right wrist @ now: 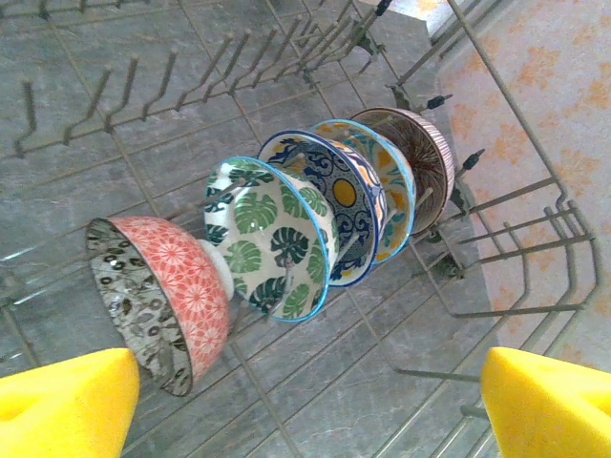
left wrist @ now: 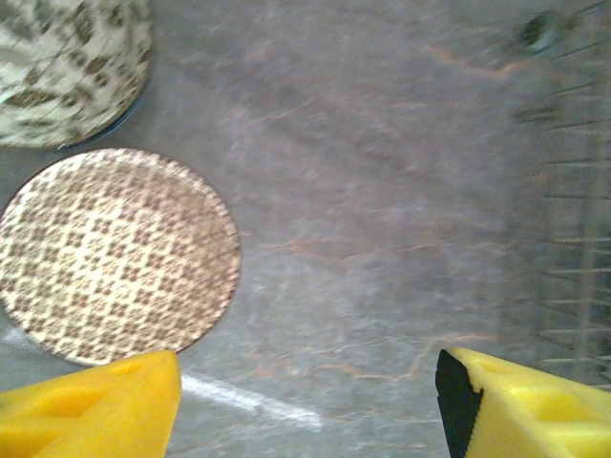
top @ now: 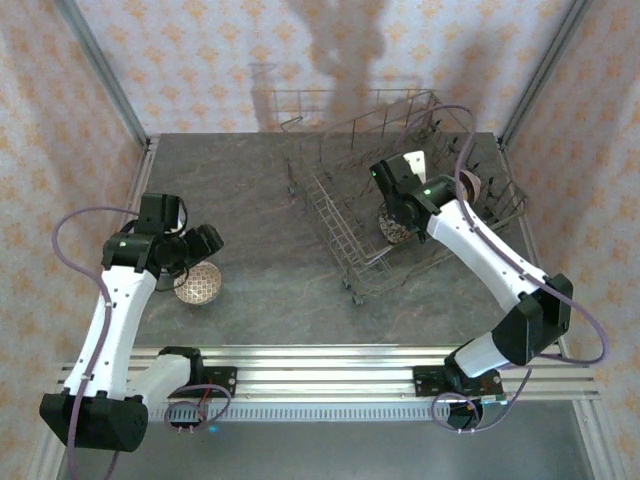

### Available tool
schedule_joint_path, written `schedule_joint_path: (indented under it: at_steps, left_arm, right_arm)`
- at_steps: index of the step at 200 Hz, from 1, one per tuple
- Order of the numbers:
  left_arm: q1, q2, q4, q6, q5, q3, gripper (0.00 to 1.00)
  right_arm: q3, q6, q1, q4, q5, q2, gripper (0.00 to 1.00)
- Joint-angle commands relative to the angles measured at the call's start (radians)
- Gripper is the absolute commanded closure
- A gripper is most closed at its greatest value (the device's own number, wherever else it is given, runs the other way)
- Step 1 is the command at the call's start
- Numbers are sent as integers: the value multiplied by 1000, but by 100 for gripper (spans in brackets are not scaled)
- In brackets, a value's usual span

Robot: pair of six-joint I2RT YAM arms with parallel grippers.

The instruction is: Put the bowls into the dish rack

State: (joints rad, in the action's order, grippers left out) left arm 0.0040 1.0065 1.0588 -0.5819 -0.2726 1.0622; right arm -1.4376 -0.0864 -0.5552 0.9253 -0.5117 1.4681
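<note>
**Five bowls racked, two left on the table**

Near the table's (top: 260,220) left edge, two bowls are not yet loaded. A tan patterned bowl (left wrist: 115,253) sits upright. A speckled bowl (left wrist: 67,67) sits just beside it, further from the gripper; can't tell if they touch.

The left gripper (left wrist: 310,382) hovers over them, fingers apart, nothing held. Only bare table lies between its fingers. The tan bowl is off to the side, its rim just past the finger at the picture's left. Judgement: the gripper must shift over that bowl before it can close on the rim.

The dish rack (top: 335,225) stands at the table's far right. Five bowls stand on edge in one row between its tines:
- red bowl (right wrist: 162,301)
- green-leaf bowl (right wrist: 272,239)
- blue-white bowl (right wrist: 334,205)
- teal-orange bowl (right wrist: 393,181)
- brown striped bowl (right wrist: 425,148)

The right gripper (right wrist: 310,382) is above the rack, fingers wide apart and empty. The red bowl is nearest, just beyond one finger, not between the two.

Judgement: roughly two-thirds done. The two table bowls remain, and there are free tines beside the row.
</note>
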Motion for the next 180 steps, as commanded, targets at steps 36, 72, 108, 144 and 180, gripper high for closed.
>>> schedule_joint_path:
  at_steps: [36,72,108,144,180]
  left_arm:
    - [73,-38,60,-72,155,-141,21]
    - [202,-63,53,-103,84,-225,20]
    - [292,-56,12,-140,18,-326,21]
    - [302,3,-43,-182,18,-343,21]
    - [305,81,-103,-187,7,-365,25]
  right_arm:
    - [65,-32,1,-14,96,-119,8]
    - [81,-14,1,-37,113,-117,8]
    - [101,7,6,-75,124,-95,8]
    - [85,20,20,-91,154,-65,8]
    - [82,30,25,-97,170,-50,8]
